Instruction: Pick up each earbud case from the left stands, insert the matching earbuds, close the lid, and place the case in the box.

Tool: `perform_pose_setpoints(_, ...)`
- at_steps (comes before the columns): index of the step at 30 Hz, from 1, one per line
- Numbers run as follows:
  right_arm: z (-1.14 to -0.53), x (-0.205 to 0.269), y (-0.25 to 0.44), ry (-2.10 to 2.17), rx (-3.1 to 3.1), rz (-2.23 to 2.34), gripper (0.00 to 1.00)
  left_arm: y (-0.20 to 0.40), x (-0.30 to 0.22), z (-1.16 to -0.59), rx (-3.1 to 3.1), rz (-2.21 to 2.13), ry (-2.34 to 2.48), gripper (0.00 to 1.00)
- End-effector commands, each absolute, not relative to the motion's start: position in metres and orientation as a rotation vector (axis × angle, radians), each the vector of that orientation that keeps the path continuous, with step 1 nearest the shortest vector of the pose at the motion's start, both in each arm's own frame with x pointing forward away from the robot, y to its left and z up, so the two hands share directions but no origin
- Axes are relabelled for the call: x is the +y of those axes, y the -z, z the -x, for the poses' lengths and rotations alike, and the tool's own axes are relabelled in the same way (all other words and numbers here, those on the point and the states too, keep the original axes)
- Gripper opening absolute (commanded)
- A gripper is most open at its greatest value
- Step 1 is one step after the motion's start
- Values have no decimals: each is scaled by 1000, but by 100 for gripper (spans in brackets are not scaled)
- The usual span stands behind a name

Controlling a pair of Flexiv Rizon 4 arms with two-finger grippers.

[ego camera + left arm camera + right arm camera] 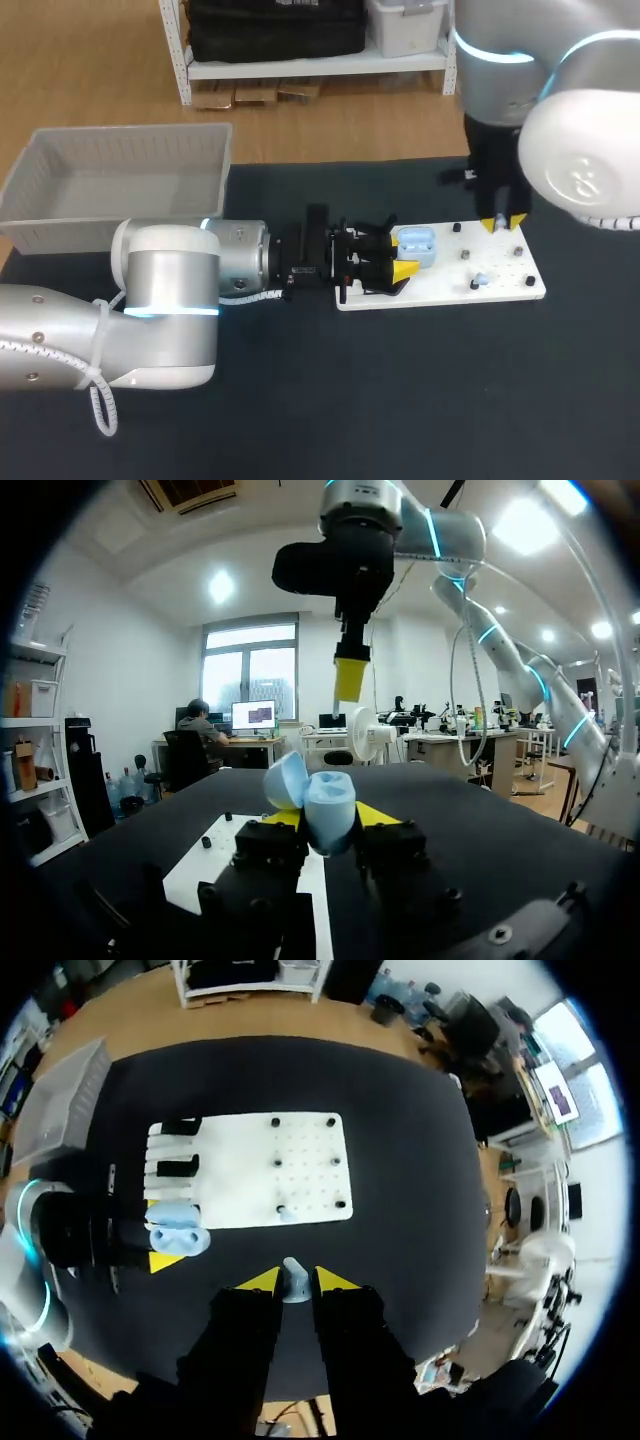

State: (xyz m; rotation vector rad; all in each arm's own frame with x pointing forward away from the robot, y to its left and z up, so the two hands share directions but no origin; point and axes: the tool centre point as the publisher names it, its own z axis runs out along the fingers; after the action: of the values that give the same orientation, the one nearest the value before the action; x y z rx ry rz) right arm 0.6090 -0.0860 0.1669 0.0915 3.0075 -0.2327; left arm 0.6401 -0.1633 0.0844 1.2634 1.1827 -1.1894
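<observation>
My left gripper (398,256) is shut on a light blue earbud case (416,245), held over the left end of the white board (500,290). In the left wrist view the case (322,810) sits between the yellow tips with its lid (284,780) open. My right gripper (503,224) hangs above the board's far right part. In its own view the right gripper (296,1281) is shut on a small pale blue earbud (295,1286), high above the table, with the case (178,1239) off to one side below. Another earbud (480,281) rests on the board.
A grey box (130,133) stands at the back left of the dark table. Two black stands (179,1126) sit on the board's left end, beside small black pegs (276,1120). My left arm (170,290) lies along the table's front left.
</observation>
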Motion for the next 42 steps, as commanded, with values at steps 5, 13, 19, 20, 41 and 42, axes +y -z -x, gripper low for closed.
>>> perform_pose_setpoints(5, -612, -52, -169, 341, 3054, -500, 0, -84, -163, -641, 1182, -1265, 1193, 0)
perform_pose_setpoints(13, -614, -44, -165, 355, 3058, -660, 0, -84, -163, -641, 1182, -1265, 1193, 0)
perform_pose_setpoints(19, -614, -44, -163, 340, 3071, -665, 0, -84, -163, -641, 1182, -1265, 1193, 0)
perform_pose_setpoints(20, -614, -44, -163, 340, 3071, -665, 0, -84, -163, -641, 1182, -1265, 1193, 0)
perform_pose_setpoints(41, -609, -27, -170, 291, 3030, -869, 0, -84, -163, -641, 1182, -1265, 1193, 0)
perform_pose_setpoints(42, -609, -27, -170, 291, 3031, -876, 0, -84, -163, -641, 1182, -1265, 1193, 0)
